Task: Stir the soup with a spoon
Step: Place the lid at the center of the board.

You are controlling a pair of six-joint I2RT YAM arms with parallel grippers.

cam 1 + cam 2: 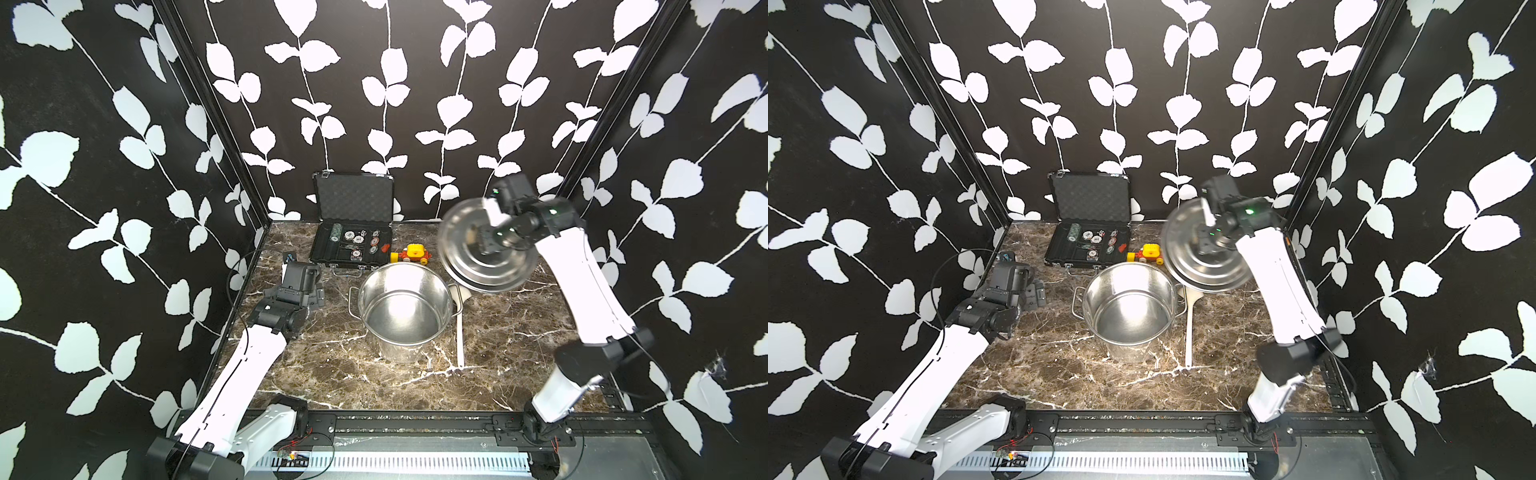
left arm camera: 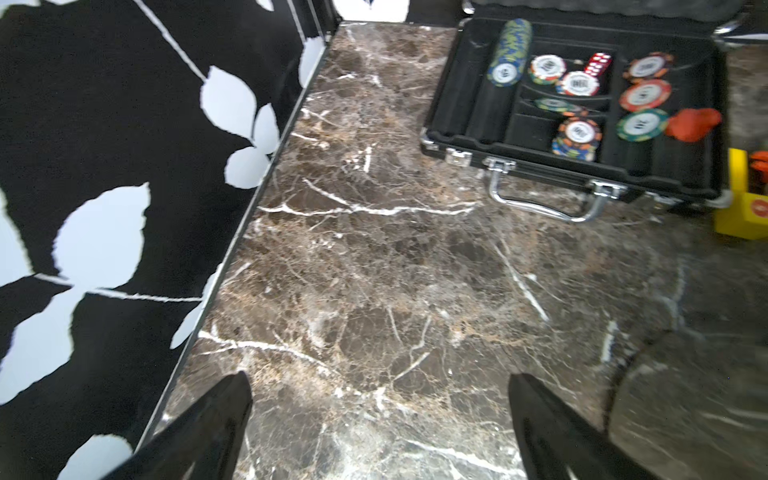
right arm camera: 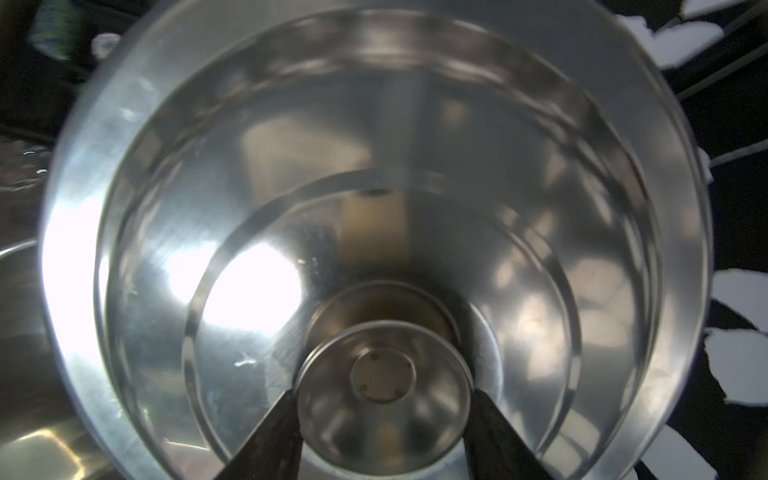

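Clamps right gripper (image 3: 384, 399) on knob (image 3: 383, 374) of flat round steel lid (image 1: 465, 266), aloft beside tall steel stockpot (image 1: 405, 316), exposing it for white plastic ladle (image 1: 460, 336), with left gripper (image 2: 380, 382) open, empty.

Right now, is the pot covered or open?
Open. Fingers of the right gripper clamp the knob of the lid, raised beside the pot, whose bare steel bottom shows.

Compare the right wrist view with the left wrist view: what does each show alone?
Right wrist only: the steel lid, its knob clamped in the right gripper. Left wrist only: the left gripper open over the marble table, the open poker-chip case and a yellow toy. Both: the leaf-patterned wall; neither shows the spoon.
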